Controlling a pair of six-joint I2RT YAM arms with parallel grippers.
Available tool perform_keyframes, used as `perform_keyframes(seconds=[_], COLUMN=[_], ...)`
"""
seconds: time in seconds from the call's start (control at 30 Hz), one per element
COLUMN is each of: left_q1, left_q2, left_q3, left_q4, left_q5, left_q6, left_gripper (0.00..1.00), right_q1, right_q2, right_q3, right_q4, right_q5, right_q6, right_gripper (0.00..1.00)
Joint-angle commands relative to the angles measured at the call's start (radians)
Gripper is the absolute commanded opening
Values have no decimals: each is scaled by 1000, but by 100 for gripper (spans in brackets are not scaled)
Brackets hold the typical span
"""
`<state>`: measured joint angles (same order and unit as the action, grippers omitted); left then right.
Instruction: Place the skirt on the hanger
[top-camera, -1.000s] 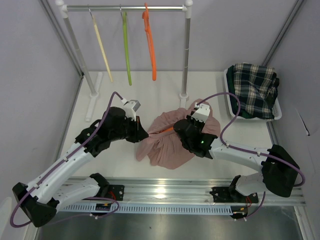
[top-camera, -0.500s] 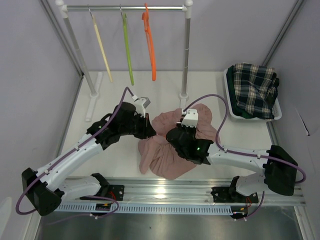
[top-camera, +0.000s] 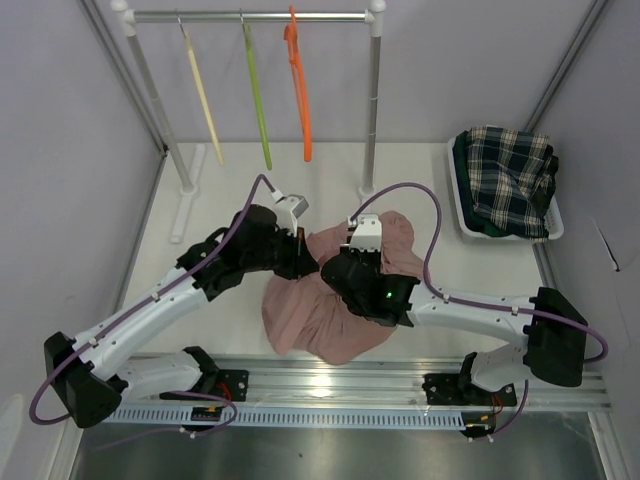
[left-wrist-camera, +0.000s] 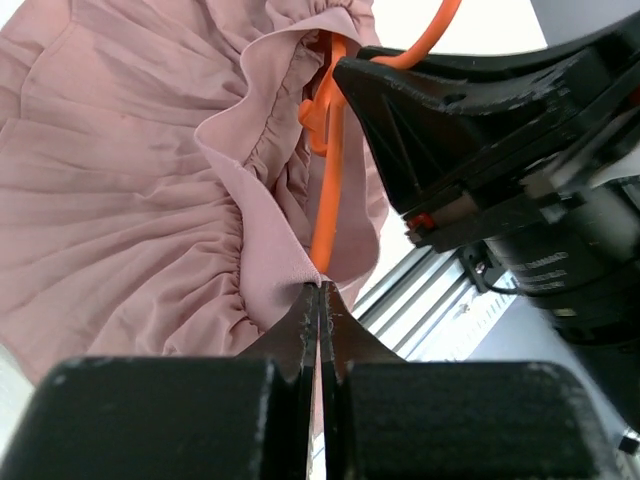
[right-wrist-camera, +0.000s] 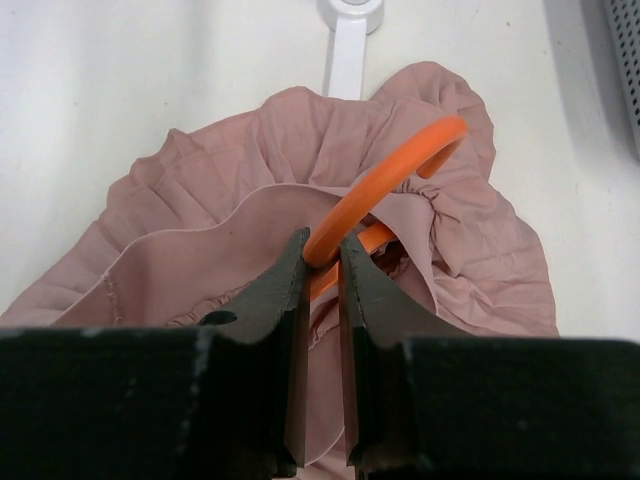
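A pink gathered skirt (top-camera: 310, 310) lies bunched on the table between both arms. An orange hanger (right-wrist-camera: 385, 172) is tucked into its waist, hook sticking out. My right gripper (right-wrist-camera: 322, 245) is shut on the hanger's hook, above the skirt (right-wrist-camera: 200, 250). My left gripper (left-wrist-camera: 319, 288) is shut on the skirt's waistband edge (left-wrist-camera: 270, 270), right beside the hanger's orange bar (left-wrist-camera: 328, 200). In the top view the left gripper (top-camera: 308, 262) and the right gripper (top-camera: 340, 268) meet at the skirt's upper middle, and the hanger is hidden there.
A clothes rail (top-camera: 250, 16) at the back carries a cream hanger (top-camera: 204, 95), a green hanger (top-camera: 255, 95) and another orange hanger (top-camera: 300, 85). The rail's right post (top-camera: 372, 110) stands just behind the skirt. A white bin (top-camera: 555, 228) with plaid cloth (top-camera: 505, 175) sits at the right.
Both grippers moved toward each other, pulling the skirt with them. The skirt bunched up and its lower left edge spread toward the left.
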<state>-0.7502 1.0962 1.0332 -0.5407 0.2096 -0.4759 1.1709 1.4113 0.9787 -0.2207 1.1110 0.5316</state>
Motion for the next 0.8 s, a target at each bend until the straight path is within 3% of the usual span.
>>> perform_keyframes(seconds=[0.0,0.13,0.37,0.47,0.63,0.77], left_q1=[-6,-6,-9,-14,-14,-24], left_q2=[-32,-47,-58,-90,-140,-153], left_q3=[-33,-32,54,70,80,44], left_q4=[34,39,-30,-28,-50,-51], left_q5=[7,-4,2,7,-12,59], left_q6=[46,85,203,223,255,272], left_gripper=[0,4,41,48,52,51], right_q1=[15,30,52,53,53,53], right_q2=[-60,-87,-94,-80,-86,-89], right_q3=[72,127,147,146,137,147], right_q4=[20,-6,-57,-81,-80,-65], right_q5=[-39,-86,-89,-82,-88,-88], right_q6=[-37,-88,-108,-99,-100,-128], right_gripper=[0,0,0,0,0,0])
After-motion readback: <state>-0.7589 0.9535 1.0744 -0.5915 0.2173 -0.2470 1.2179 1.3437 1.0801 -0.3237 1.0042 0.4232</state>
